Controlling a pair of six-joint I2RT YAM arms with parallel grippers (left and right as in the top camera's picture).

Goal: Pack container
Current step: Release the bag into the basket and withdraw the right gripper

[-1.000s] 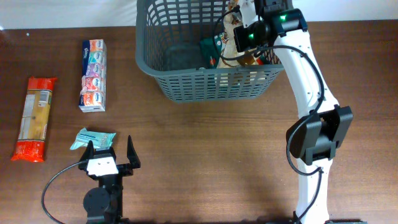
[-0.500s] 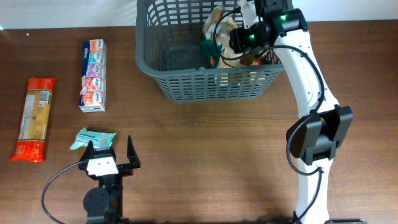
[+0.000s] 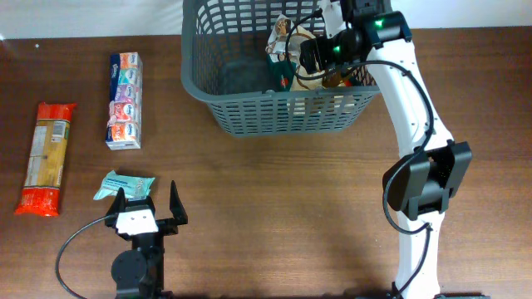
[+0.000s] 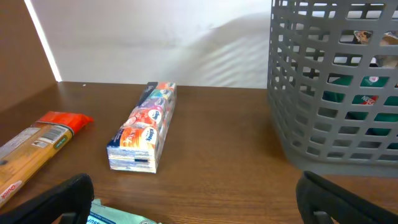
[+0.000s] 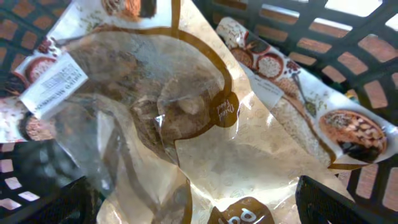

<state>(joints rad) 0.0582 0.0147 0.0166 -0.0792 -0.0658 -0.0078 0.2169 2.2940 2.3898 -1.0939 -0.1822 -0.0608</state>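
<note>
The container (image 3: 249, 112), a dark grey lattice basket, stands at the back of the table, and its wall fills the right of the left wrist view (image 4: 329, 106). My right gripper (image 3: 306, 56) hangs over its right half, open. A beige and brown clear-windowed food bag (image 5: 186, 124) lies loose between and below the wide-apart jaws (image 5: 205, 208). From overhead the bag (image 3: 283, 31) tilts inside the basket. My left gripper (image 3: 147, 199) rests open at the near left, holding nothing, with a teal packet (image 3: 123, 184) just beyond and below its left finger.
A colourful long box (image 3: 124, 100) and an orange pasta packet (image 3: 47, 158) lie on the left of the table. A green packet (image 3: 283, 73) sits inside the basket. The right arm's elbow (image 3: 424, 183) stands right of the basket.
The right gripper went from shut on the beige bag to open. The bag has shifted left and tipped down into the basket. The left arm has not moved.
</note>
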